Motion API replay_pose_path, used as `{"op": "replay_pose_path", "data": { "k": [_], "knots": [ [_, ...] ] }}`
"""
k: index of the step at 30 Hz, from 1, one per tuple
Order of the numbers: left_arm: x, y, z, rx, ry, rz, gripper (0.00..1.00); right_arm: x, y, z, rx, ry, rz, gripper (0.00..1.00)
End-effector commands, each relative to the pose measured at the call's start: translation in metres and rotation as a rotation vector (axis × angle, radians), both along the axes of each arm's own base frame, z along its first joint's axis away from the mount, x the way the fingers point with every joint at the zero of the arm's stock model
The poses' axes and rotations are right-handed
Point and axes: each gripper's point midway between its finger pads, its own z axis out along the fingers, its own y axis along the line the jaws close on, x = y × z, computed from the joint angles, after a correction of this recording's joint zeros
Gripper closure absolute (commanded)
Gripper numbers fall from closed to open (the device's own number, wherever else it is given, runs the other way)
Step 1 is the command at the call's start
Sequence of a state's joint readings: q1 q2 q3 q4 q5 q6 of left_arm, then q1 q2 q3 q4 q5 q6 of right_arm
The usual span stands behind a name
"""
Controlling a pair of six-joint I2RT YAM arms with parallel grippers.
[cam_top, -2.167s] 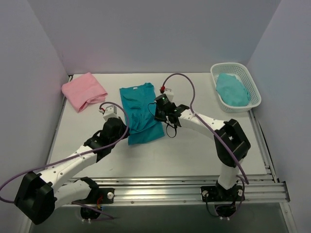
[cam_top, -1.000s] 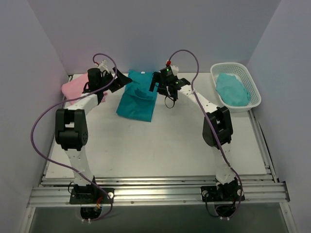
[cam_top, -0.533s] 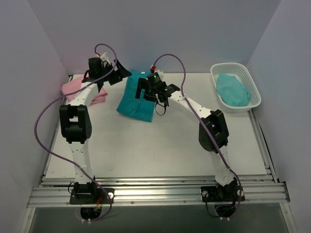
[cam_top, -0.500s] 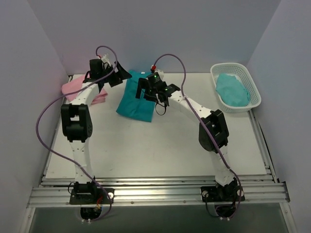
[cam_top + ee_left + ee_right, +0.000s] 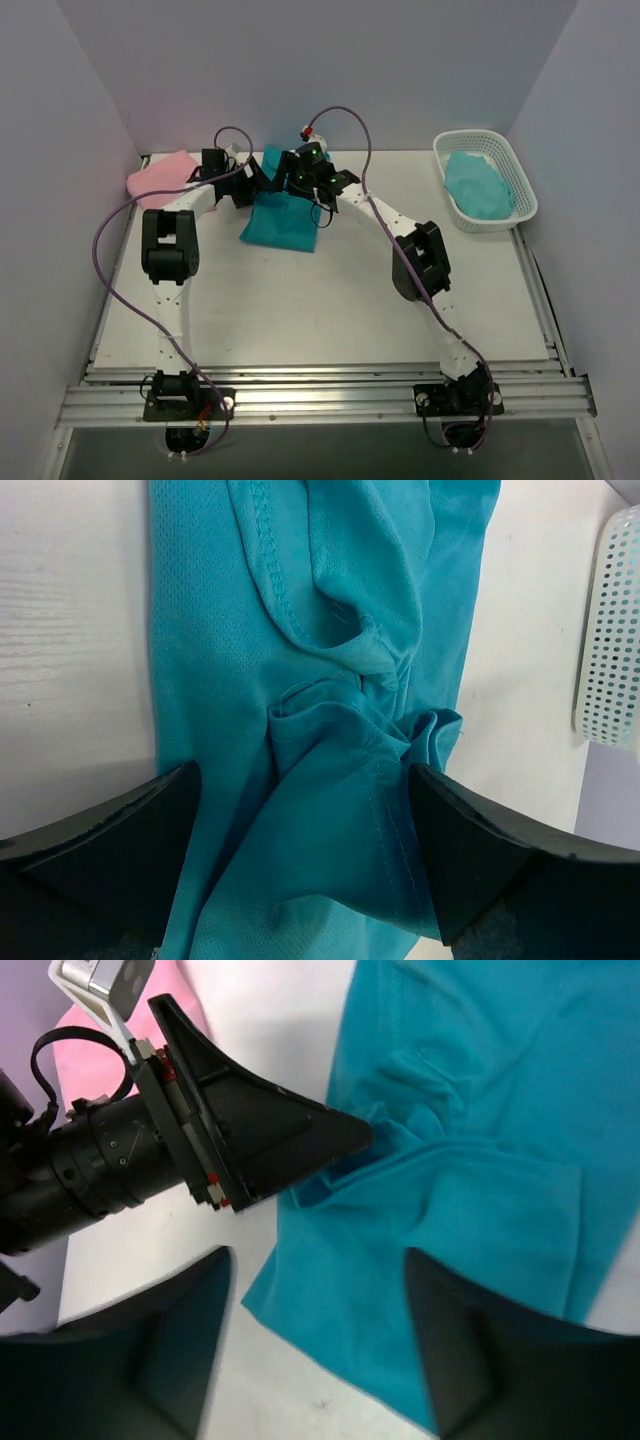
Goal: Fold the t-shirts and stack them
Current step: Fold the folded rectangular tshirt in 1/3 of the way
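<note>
- where is the teal shirt (image 5: 285,222) lying?
- it's lying bunched on the desk (image 5: 330,300), between the pink shirt (image 5: 160,180) and the basket (image 5: 449,190). the left claw (image 5: 300,770) is gaping wide astride a fold, and the right claw (image 5: 318,1260) is hanging open above, crowding it.

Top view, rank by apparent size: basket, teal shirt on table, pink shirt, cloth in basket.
1. white basket
2. teal t-shirt, partly hidden
3. pink t-shirt and teal cloth in the basket look alike; no ranking.
</note>
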State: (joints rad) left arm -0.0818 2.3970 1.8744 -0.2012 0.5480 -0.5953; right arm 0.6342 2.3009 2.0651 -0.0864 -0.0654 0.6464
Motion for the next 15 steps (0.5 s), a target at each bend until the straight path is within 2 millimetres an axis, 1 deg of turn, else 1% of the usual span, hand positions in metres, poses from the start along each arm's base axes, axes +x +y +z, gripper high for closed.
{"op": "replay_pose_path", "data": {
  "k": [1,2,3,4,5,6,7,8,10,11,13,15],
  "knots": [
    [0.005,0.008,0.01,0.046,-0.045,0.006,0.06,0.014,0.036,0.015,0.119,-0.053,0.09,0.48],
    [0.005,0.009,0.008,0.052,-0.042,0.009,0.06,0.016,0.042,0.015,0.132,-0.054,0.102,0.59],
    [0.006,0.01,0.005,0.06,-0.039,0.012,0.06,0.02,0.05,0.013,0.146,-0.059,0.112,0.76],
    [0.006,0.01,0.004,0.063,-0.037,0.014,0.06,0.023,0.057,0.02,0.172,-0.092,0.118,0.84],
    [0.006,0.012,0.002,0.067,-0.033,0.02,0.06,0.024,0.06,0.016,0.182,-0.088,0.12,0.89],
    [0.007,0.014,0.001,0.076,-0.035,0.03,0.06,0.025,0.063,0.008,0.187,-0.08,0.117,0.96],
    [0.007,0.016,0.0,0.083,-0.036,0.038,0.06,0.028,0.064,0.006,0.2,-0.083,0.11,0.99],
    [0.008,0.018,0.0,0.084,-0.039,0.046,0.06,0.03,0.065,-0.005,0.204,-0.07,0.107,0.99],
    [0.009,0.02,0.001,0.083,-0.049,0.056,0.06,0.032,0.068,-0.015,0.213,-0.062,0.109,0.99],
    [0.01,0.02,0.002,0.083,-0.052,0.056,0.06,0.033,0.068,-0.029,0.207,-0.046,0.105,0.99],
    [0.012,0.024,-0.001,0.095,-0.053,0.069,0.06,0.034,0.068,-0.041,0.212,-0.029,0.101,1.0],
    [0.013,0.027,-0.001,0.095,-0.052,0.079,0.06,0.035,0.067,-0.061,0.202,-0.007,0.098,1.0]
  ]
}}
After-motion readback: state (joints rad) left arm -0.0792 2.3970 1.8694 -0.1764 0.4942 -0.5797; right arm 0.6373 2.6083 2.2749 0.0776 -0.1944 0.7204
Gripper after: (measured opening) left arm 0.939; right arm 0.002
